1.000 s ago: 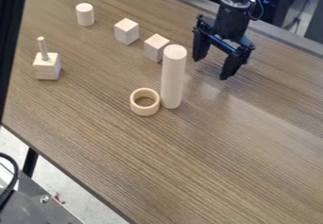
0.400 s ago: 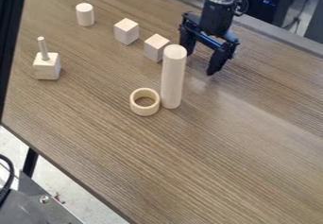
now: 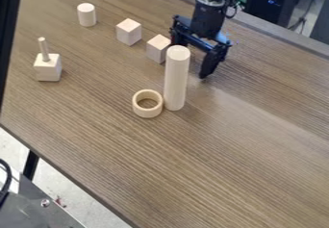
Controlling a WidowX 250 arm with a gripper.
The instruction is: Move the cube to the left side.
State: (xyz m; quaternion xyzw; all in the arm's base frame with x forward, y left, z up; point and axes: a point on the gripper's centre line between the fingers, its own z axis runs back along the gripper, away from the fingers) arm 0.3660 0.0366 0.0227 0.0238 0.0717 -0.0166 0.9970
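Camera view: I've got the tool hanging over the upper middle of the table, black and angular, its two fingers spread well apart with nothing between them. One fingertip comes down behind the head of a tall cylinder, so whether that finger touches anything, I can't tell.

Just beside it sits the nearer cube, and here's the farther cube, a little beyond, a gap between them. Two plain cubes, then, and I can't tell which one the job means. Both are pale, smooth-looking wood with crisp edges, a light top and a darker, shaded side; both lie flat on the table, in its upper middle, and the tall cylinder's top covers a sliver of the nearer one's edge.

Moving outward: that one tall cylinder stands upright, smooth and round-topped, with one ring just beside its foot, thick-walled and yellowish. Up past the cubes, one short cylinder, upright as well. Over at the view's left, one block with a peg, the thin round rod rising from its top. Under it all, brown wood grain runs in fine streaks.
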